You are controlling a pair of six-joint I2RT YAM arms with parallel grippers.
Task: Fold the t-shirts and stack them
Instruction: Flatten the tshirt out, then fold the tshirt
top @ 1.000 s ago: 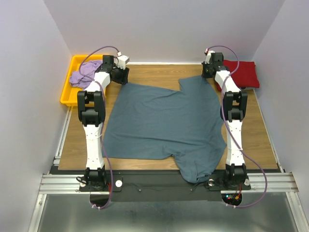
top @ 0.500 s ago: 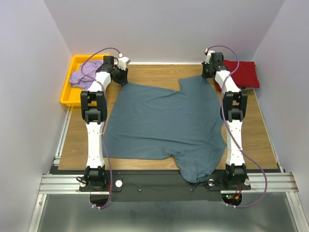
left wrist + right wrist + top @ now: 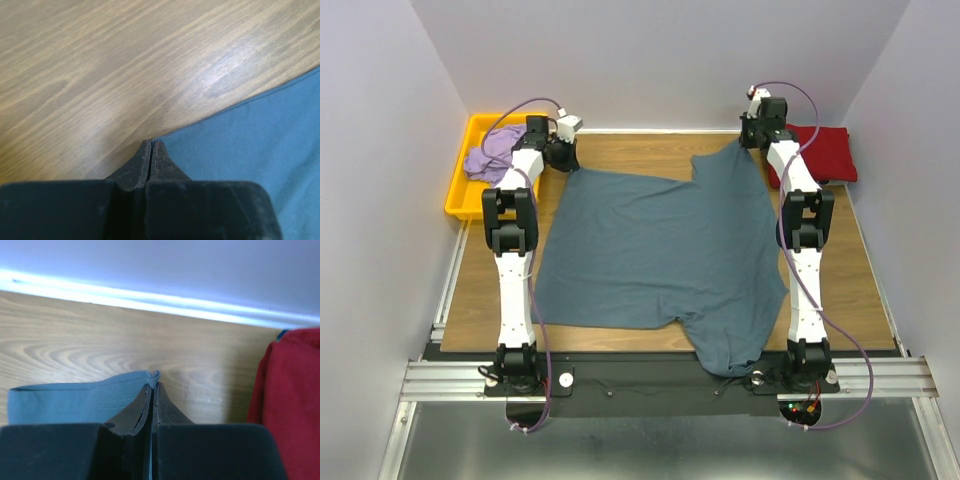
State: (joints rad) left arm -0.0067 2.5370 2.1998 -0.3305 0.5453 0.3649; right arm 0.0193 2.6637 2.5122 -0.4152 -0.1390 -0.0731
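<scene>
Slate blue-grey t-shirt [image 3: 660,250] is pinched at 11 o'clock by the left gripper [image 3: 151,143] and at 1 o'clock by the right gripper [image 3: 152,386], seemingly for folding toward 6 o'clock.

In the top view the white left arm [image 3: 510,225] covers part of the pale lavender cotton t-shirt [image 3: 480,162] and the yellow plastic tray [image 3: 458,195] at 10 o'clock. The dark red cotton t-shirt [image 3: 295,400] is cut off at 3 o'clock in the right wrist view. The slate blue-grey cotton t-shirt [image 3: 260,145] runs off the left wrist view at 4 o'clock. Its corner is hidden between the pressed-together black fingers [image 3: 165,167] of the left gripper [image 3: 151,143].
</scene>
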